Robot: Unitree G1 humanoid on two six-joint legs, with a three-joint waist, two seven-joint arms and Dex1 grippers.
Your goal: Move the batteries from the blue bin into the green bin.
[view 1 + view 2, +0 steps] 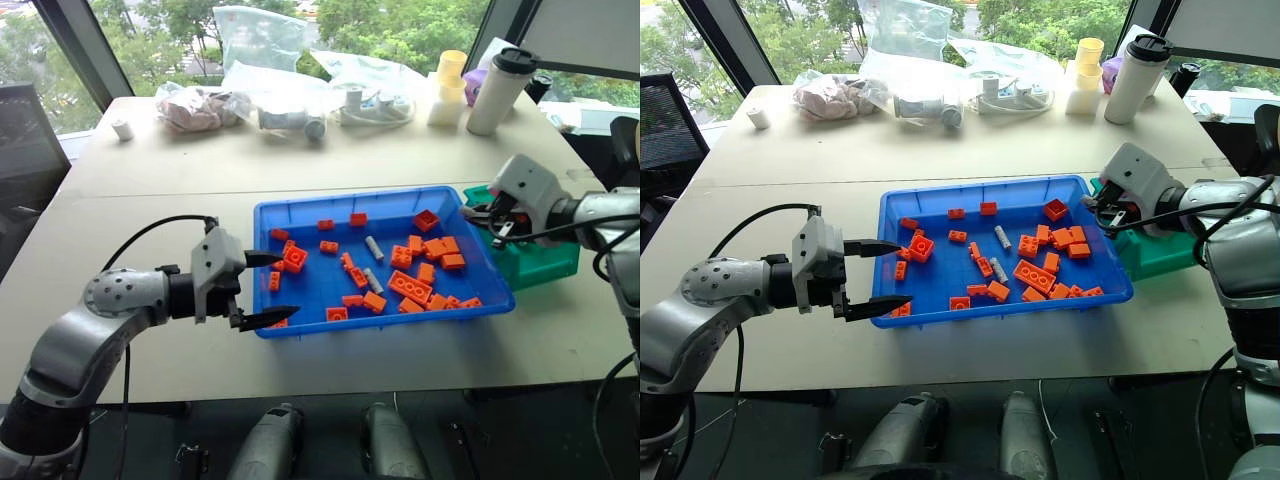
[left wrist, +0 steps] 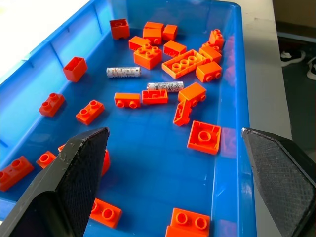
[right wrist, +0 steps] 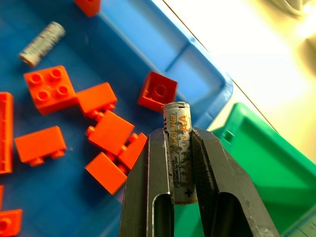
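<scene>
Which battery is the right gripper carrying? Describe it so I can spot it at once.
Go to the blue bin's right end, where the green bin sits. There the right gripper is shut on a battery, upright between its fingers. The other two batteries lie flat among orange bricks.

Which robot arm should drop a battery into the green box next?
The right. Its gripper is shut on a battery at the green bin. The left gripper hangs open and empty at the blue bin's left end.
</scene>
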